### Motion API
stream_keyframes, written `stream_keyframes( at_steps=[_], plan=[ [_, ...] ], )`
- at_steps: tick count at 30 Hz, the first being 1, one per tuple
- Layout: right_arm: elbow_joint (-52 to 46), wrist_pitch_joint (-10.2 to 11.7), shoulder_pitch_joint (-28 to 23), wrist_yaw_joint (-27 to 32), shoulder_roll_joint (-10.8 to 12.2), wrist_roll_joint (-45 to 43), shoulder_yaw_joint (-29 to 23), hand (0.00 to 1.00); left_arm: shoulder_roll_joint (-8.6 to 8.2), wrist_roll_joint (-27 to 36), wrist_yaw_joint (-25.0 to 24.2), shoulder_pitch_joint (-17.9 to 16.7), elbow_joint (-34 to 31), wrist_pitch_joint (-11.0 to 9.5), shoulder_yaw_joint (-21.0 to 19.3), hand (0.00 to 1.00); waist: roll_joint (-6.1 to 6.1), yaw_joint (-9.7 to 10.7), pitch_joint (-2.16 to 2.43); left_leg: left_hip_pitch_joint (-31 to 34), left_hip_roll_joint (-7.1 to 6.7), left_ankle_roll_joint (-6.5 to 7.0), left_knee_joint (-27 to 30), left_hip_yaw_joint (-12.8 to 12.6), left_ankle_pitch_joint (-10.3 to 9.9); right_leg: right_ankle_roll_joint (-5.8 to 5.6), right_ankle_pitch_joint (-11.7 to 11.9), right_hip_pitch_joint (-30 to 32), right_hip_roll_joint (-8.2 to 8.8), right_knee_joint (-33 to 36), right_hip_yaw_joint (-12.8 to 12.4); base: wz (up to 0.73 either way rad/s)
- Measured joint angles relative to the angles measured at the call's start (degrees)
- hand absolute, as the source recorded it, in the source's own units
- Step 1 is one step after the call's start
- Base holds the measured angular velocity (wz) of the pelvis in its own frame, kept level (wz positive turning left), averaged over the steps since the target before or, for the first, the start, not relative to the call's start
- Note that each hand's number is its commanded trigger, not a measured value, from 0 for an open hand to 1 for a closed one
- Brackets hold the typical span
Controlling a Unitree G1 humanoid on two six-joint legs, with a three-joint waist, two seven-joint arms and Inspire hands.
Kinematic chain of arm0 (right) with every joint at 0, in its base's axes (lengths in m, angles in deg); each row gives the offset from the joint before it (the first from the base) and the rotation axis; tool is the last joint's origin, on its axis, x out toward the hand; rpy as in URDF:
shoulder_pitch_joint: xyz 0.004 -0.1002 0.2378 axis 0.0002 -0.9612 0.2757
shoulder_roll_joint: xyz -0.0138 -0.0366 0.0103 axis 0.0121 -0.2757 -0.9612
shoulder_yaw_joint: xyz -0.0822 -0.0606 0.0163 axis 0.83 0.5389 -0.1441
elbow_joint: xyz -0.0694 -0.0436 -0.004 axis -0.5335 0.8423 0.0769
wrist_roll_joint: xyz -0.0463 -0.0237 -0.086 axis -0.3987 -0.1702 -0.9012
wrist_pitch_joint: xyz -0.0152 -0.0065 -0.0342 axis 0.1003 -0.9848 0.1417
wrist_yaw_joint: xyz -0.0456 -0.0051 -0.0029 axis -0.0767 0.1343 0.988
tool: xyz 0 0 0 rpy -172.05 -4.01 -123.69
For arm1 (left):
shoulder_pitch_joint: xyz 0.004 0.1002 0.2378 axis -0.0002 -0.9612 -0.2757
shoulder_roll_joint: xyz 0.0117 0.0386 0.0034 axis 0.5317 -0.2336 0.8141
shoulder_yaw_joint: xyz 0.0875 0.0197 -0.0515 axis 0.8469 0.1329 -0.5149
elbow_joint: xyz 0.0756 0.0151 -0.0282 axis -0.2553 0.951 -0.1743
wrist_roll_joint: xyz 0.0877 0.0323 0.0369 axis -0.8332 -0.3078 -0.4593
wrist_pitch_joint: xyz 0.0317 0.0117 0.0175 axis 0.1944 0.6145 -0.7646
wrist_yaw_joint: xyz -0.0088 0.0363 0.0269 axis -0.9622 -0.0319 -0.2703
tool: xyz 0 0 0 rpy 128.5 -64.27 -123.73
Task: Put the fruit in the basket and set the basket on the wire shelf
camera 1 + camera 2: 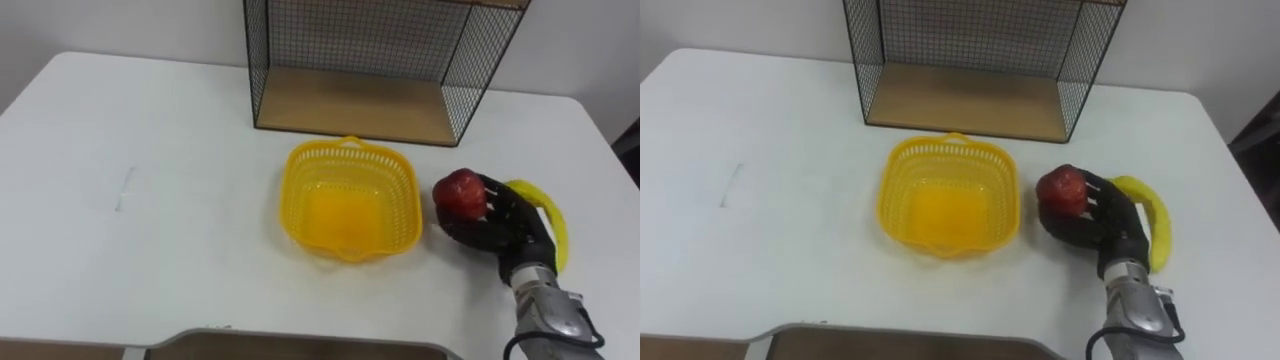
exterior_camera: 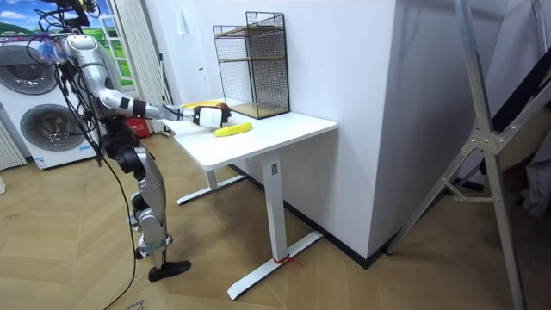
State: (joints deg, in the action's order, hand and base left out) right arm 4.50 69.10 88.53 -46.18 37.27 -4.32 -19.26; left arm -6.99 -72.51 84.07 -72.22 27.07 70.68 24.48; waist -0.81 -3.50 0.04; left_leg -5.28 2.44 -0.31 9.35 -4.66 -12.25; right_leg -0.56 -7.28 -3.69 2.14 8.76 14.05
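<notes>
A red apple [image 1: 460, 192] is held in the right hand [image 1: 500, 225], with the dark fingers curled round it from below and from the side. The apple is kept a little to the right of the yellow basket [image 1: 405, 200], close to its wall but not touching it. Whether the apple rests on the white table [image 1: 150, 150] cannot be told. The basket is set on the table near the middle, with its open top up, and its yellow floor can be seen. A yellow banana [image 1: 556, 222] is laid on the table just behind the right hand, on the side away from the basket, and part of it is hidden by the hand. The black wire shelf [image 1: 350, 105] is placed at the back of the table, and a wooden board is seen at its bottom. The basket is near the front of the shelf but apart from it. In the room view, the robot is seen standing at the front of the table, with its right arm stretched out over the top.
</notes>
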Motion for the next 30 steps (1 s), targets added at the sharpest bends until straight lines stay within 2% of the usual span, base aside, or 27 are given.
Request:
stream_keyframes(
  at_steps=[3,5,10,14,20,25,30],
  plan=[
    [-3.41,0.0,-0.59,0.03,0.26,0.57,-0.13,1.0,-0.19,-0.04,-0.01,-0.4,0.72,-0.06,-0.22,0.0,1.11,-0.01,0.25,-0.24,0.03,-0.01,0.09,-0.02,0.04,-0.02,-0.02,-0.07,-0.04,-0.03,0.0,0.0],
    [-5.57,-0.02,-0.86,-0.22,0.38,1.32,-0.08,1.0,-0.43,-0.04,-0.07,-0.38,1.99,-0.24,-0.33,0.0,1.3,-0.07,0.36,-0.25,0.03,-0.01,0.1,-0.03,0.04,-0.04,-0.04,-0.07,-0.04,-0.02,-0.02,0.0],
    [-10.58,0.1,-0.88,-0.2,0.63,2.89,-0.1,1.0,-0.7,-0.04,-0.25,-0.74,2.69,-0.36,-0.28,0.0,0.04,-0.12,-0.18,-0.21,-0.01,-0.01,0.28,-0.06,0.04,-0.09,-0.11,-0.11,-0.01,-0.07,-0.12,0.0],
    [-12.62,0.23,-0.88,-0.48,0.84,4.04,-0.05,1.0,-0.73,0.0,-0.25,-0.73,2.78,-0.42,0.09,0.0,-0.71,-0.1,0.14,-0.06,-0.14,0.02,0.31,-0.03,0.02,-0.17,-0.16,-0.08,0.1,-0.07,-0.15,0.0],
    [-17.43,0.29,-0.81,-3.0,0.98,2.81,0.01,1.0,-0.96,-0.01,-0.25,-0.23,2.32,-0.46,0.15,0.0,-0.43,-0.07,0.24,0.75,-0.13,0.01,0.5,-0.01,0.02,-0.11,-0.12,0.72,0.07,0.05,-0.32,0.0],
    [-17.77,0.26,-0.79,-4.65,0.96,-4.78,0.34,1.0,-0.98,-0.04,-0.25,-0.14,1.51,-0.47,0.09,0.0,-0.28,-0.15,0.2,0.68,-0.1,0.01,0.27,-0.15,0.02,-0.11,-0.12,0.87,0.04,0.11,-0.49,0.0],
    [-17.77,0.24,-0.72,-6.06,0.93,-14.73,3.04,1.0,-0.95,0.06,-0.29,1.55,1.17,-0.49,0.17,0.0,-0.79,-0.34,0.01,0.7,-0.06,0.01,0.23,-0.26,0.02,-0.11,-0.11,0.96,0.01,0.1,-0.54,0.0]
  ],
)
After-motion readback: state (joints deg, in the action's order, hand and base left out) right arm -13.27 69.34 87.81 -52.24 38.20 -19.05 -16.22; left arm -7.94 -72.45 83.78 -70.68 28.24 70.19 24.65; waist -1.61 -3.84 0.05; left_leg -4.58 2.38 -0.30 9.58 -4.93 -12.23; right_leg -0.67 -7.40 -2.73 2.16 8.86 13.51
